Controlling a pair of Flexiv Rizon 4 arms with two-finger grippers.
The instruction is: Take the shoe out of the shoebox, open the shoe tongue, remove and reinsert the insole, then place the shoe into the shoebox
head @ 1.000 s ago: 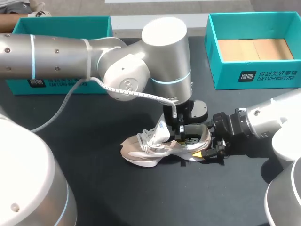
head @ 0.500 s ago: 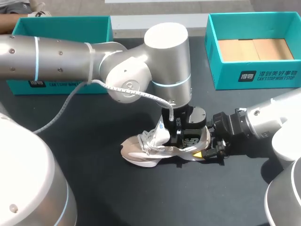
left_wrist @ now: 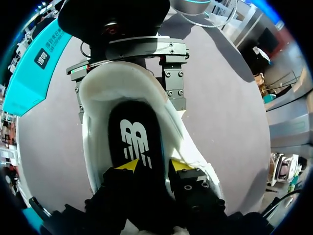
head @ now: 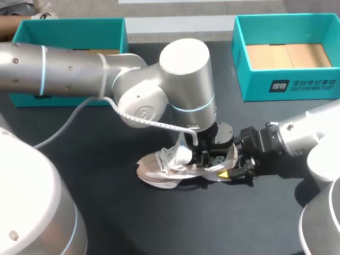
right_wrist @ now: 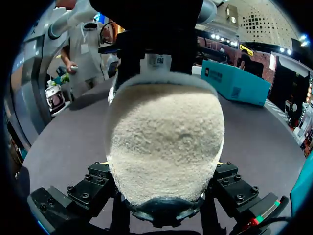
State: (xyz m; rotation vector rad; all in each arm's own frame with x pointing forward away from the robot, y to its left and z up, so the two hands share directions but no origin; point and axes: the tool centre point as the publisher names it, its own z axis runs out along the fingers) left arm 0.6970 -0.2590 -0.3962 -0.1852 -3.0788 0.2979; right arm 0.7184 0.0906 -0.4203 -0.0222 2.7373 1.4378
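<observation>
A pale beige and white mesh sneaker [head: 162, 169] lies on its sole on the dark grey table [head: 106, 212], just below the middle of the head view. Its toe points to the frame's left and its heel to the right, and it is outside both boxes.

The silver left arm [head: 69, 69] comes in from the left edge, bends at a thick round joint in the centre and drops straight down. This puts the left gripper [head: 204, 158] inside the sneaker's opening. A white coiled cable [head: 154, 123] trails along that arm.

In the left wrist view the left gripper [left_wrist: 153, 166] is down in the sneaker [left_wrist: 98, 103], above a black foam insole [left_wrist: 134, 139] with a white logo. The insole lies along the pale inner lining and runs on under the gripper. Whether this pincer grips the insole or only presses on it cannot be told.

The right arm [head: 303, 138] enters from the right edge, low over the table. The right gripper [head: 234, 167] is closed on the sneaker's heel. In the right wrist view the sneaker [right_wrist: 164, 142], seen from its fuzzy cream heel, fills the space between the black fingers [right_wrist: 93, 188], which press it from both sides.

A teal cardboard shoebox [head: 289, 87] stands open in the upper right of the frame, well apart from the sneaker, with a brown cardboard sheet [head: 287, 56] on its floor. A second teal box [head: 69, 29] stands at the upper left, partly behind the left arm.
</observation>
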